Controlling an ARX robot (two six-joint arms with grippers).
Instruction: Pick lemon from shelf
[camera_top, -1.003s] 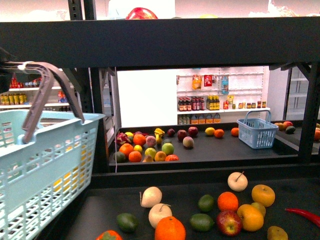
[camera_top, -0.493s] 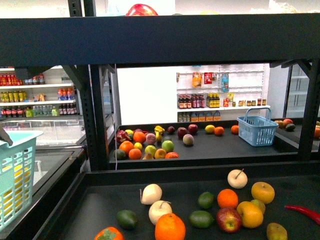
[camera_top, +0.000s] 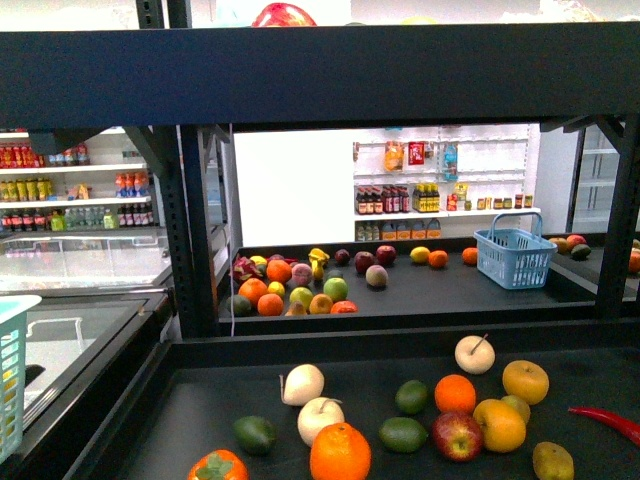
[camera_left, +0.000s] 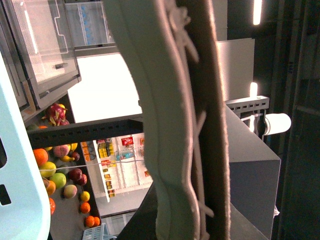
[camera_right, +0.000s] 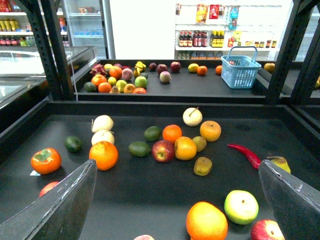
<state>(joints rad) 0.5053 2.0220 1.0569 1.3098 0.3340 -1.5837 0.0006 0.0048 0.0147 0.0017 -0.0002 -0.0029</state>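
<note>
The dark shelf (camera_top: 330, 85) has black tiers strewn with fruit. A small yellow lemon-like fruit (camera_top: 420, 255) (camera_right: 193, 67) lies on the far tier, left of a blue basket (camera_top: 515, 255). On the near tier (camera_right: 150, 195), yellow-orange round fruits (camera_right: 185, 148) sit among oranges and apples; I cannot tell whether one is a lemon. My right gripper (camera_right: 175, 210) hangs open above the near tier, its dark fingers (camera_right: 60, 205) spread wide, nothing between them. The left gripper (camera_left: 192, 200) is shut on the basket handle (camera_left: 165, 125), which fills its view. Only a corner of that light-blue basket (camera_top: 12, 370) shows.
An orange fruit (camera_right: 206, 220) and a green apple (camera_right: 241, 206) lie below the right gripper. A red chilli (camera_right: 245, 154) lies to the right. Perforated uprights (camera_top: 195, 230) flank the tiers. A glass-topped freezer (camera_top: 70, 330) stands left; white shelving with bottles (camera_top: 440, 205) lines the back.
The light-blue basket with its grey handle has slid left out of the front view; only its corner stays at the left edge. The fruit has not moved.
</note>
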